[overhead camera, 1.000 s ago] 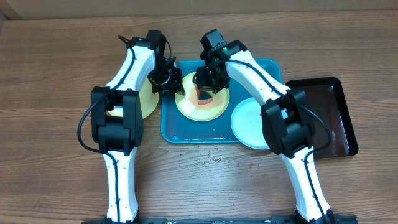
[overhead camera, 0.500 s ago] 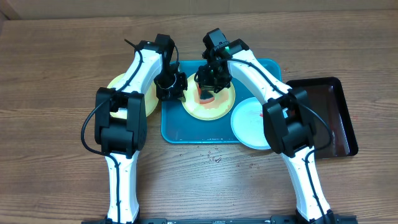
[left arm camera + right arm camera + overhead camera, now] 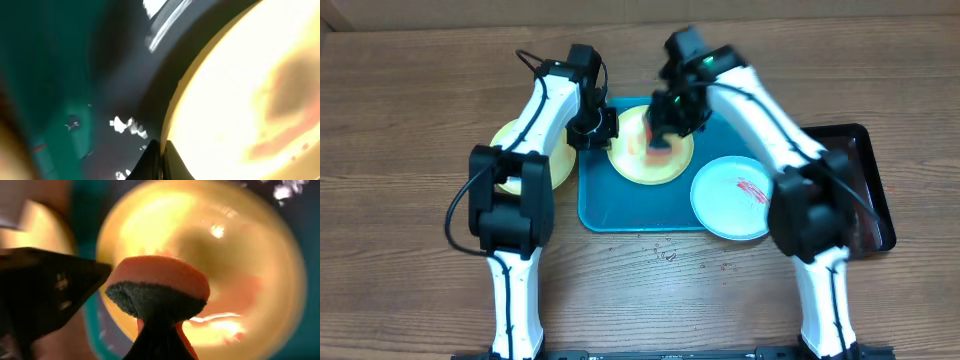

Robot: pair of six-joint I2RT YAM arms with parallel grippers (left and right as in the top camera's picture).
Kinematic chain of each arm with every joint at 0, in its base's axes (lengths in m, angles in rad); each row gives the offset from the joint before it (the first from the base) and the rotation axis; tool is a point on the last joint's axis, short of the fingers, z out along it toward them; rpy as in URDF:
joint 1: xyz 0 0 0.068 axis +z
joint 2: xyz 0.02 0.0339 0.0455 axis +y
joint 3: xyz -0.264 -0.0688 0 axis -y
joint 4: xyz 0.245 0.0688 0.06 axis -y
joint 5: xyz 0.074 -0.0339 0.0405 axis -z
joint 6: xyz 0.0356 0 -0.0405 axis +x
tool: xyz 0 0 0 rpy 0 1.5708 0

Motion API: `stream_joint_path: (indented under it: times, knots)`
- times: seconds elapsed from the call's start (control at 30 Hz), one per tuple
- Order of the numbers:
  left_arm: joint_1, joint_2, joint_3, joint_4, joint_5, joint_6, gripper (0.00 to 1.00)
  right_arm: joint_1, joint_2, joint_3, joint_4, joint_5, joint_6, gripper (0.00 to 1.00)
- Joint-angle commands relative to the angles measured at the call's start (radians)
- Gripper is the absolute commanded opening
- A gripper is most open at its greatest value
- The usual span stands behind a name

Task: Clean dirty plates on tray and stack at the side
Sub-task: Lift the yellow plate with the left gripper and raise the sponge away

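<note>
- Clamped tight, the right gripper (image 3: 157,332) holds an orange sponge (image 3: 159,287) by its lower end. The sponge's dark scouring face is turned to the wrist camera, and it sits over the yellow-green plate (image 3: 235,240).
- The left gripper (image 3: 161,156) has its fingertips drawn narrow on that plate's left rim. From overhead it sits right at the plate's left edge.
- The yellow-green plate lies inside the teal tray (image 3: 620,205), toward the far side, with a reddish wash across its pale centre.
- The blue plate (image 3: 720,205) carries a red smear (image 3: 752,188) and sits over the tray's near right corner, part of it out past the rim.
- A second yellow-green plate (image 3: 508,136) lies on the table (image 3: 400,250) just left of the tray, partly hidden under the left arm.
- A glossy black tray (image 3: 870,170) lies near the table's right side, right of the teal tray and partly behind the right arm.
- The table is brown wood grain, with small dark scuff marks (image 3: 665,253) in front of the teal tray.
- Beyond the table's far edge runs a pale beige band (image 3: 470,8); what it is cannot be told.
- The right arm's upper part is blurred in the overhead view.
</note>
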Motion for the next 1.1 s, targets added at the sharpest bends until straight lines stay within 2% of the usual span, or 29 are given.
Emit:
stream_joint_path:
  times: [0.0,0.13,0.47,0.77,1.07]
  knots:
    - [0.006,-0.183,0.020,-0.001,-0.144,0.071,0.04,-0.051,-0.210,0.060,-0.019,-0.022,-0.020,0.04]
    - [0.005,-0.275,0.020,-0.021,-0.214,0.130,0.04,-0.110,-0.286,0.060,-0.063,0.057,-0.027,0.04]
    - [-0.032,-0.370,0.020,-0.079,-0.533,0.129,0.04,-0.212,-0.293,0.055,-0.167,0.162,-0.049,0.04]
    - [-0.208,-0.370,0.020,-0.095,-0.914,-0.007,0.04,-0.224,-0.293,0.055,-0.187,0.181,-0.049,0.04]
    - [-0.284,-0.370,0.020,-0.187,-1.072,-0.171,0.04,-0.224,-0.293,0.055,-0.190,0.188,-0.048,0.04]
